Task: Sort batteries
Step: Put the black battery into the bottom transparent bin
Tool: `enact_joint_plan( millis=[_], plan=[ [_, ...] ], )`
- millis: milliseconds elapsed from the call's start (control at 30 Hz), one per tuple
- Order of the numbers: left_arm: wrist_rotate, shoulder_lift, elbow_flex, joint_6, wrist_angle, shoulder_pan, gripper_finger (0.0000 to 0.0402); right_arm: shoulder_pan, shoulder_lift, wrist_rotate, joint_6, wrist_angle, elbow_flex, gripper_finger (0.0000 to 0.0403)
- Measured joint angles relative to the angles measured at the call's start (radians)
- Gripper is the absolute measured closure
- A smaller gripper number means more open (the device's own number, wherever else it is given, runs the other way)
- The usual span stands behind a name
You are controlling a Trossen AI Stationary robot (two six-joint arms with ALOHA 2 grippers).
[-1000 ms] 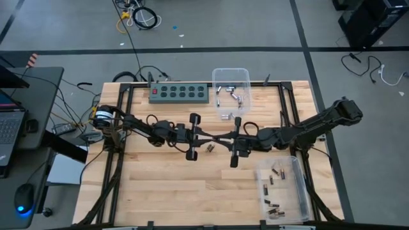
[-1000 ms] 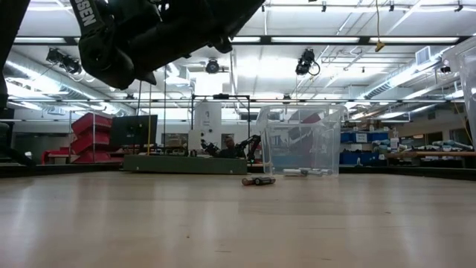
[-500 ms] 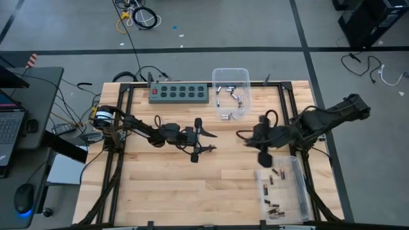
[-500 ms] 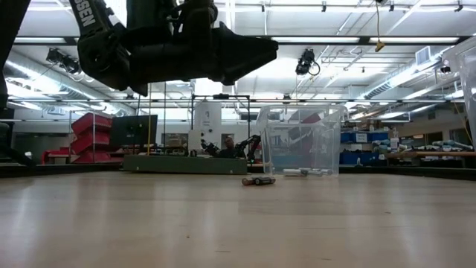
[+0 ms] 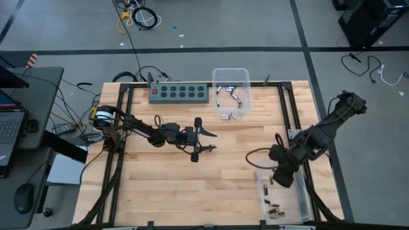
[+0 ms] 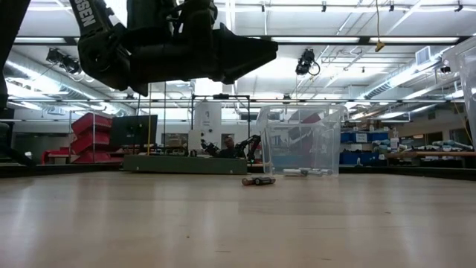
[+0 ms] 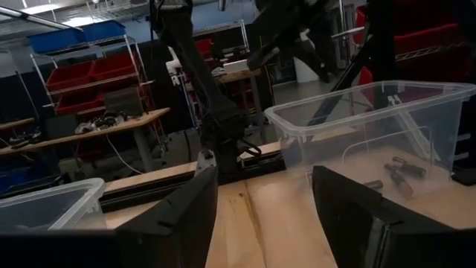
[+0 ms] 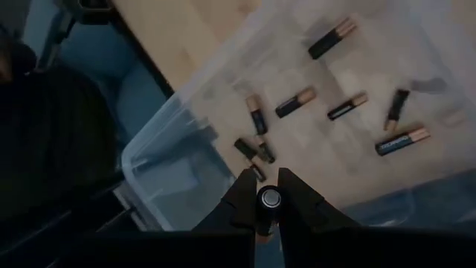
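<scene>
I have the right arm's fingers (image 8: 266,195) pinching one dark battery (image 8: 268,198) above the clear bin (image 8: 160,160) holding dark batteries (image 8: 292,103); next, release it. Beside the last loose batteries (image 5: 208,148), my left arm's fingers (image 5: 203,141) hover spread.

Overhead looking down, table-level across, two wrist close-ups

Wooden table (image 5: 160,185), two clear bins (image 5: 231,76), power strip (image 5: 179,94)

Batteries (image 5: 225,98): silver in far bin, dark in near bin.
</scene>
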Motion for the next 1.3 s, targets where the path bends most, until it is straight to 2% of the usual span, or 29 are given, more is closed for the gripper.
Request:
enact_joint_plan(
  millis=[100,267,533,667,933,1300],
  plan=[
    [0.0,0.0,0.0,0.0,-0.001,0.0,0.0183,0.038,0.0,0.049,0.072,0.0,-0.021,0.0365],
    [-0.001,0.0,0.0,0.0,-0.006,0.0,0.0183,0.063,0.0,0.056,0.099,-0.009,-0.059,0.0337],
    [-0.038,-0.001,0.0,-0.004,-0.063,-0.001,0.0183,0.054,0.0,0.063,0.036,-0.005,-0.085,0.0346],
    [-0.057,-0.002,0.0,-0.008,-0.105,-0.004,0.0183,0.023,-0.005,0.178,-0.066,0.012,-0.053,0.0361],
    [-0.06,-0.002,0.0,-0.064,-0.229,-0.005,0.0183,-0.096,-0.007,0.459,-0.422,0.03,0.002,0.0394],
    [-0.036,-0.002,0.0,-0.13,-0.634,-0.005,0.0183,-0.24,-0.006,0.561,-0.761,0.149,0.002,0.0399]
  ],
)
